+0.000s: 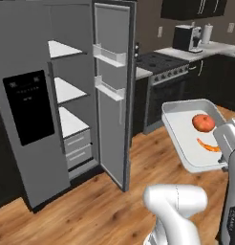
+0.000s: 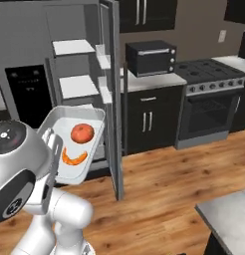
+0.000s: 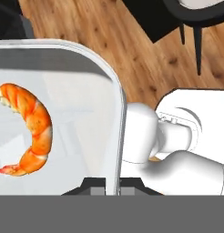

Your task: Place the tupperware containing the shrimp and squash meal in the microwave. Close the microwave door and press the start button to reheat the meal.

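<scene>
Counted: one tray (image 1: pixel 184 125), one shrimp (image 3: pixel 33 130), one round red squash (image 1: pixel 203 122), one open refrigerator (image 1: pixel 38 100) with three white shelves, one stove (image 2: pixel 209 74), one microwave (image 2: pixel 150 58).

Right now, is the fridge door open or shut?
Open. The fridge door stands swung wide, with its inner racks and the white shelves exposed, while the gripper holds the tray nearby.

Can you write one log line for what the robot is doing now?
hand: shut on tupperware rim | meal: inside | fridge door: open

Arm raised, jaws pinched narrow on tupperware (image 3: pixel 114 136) rim.
</scene>
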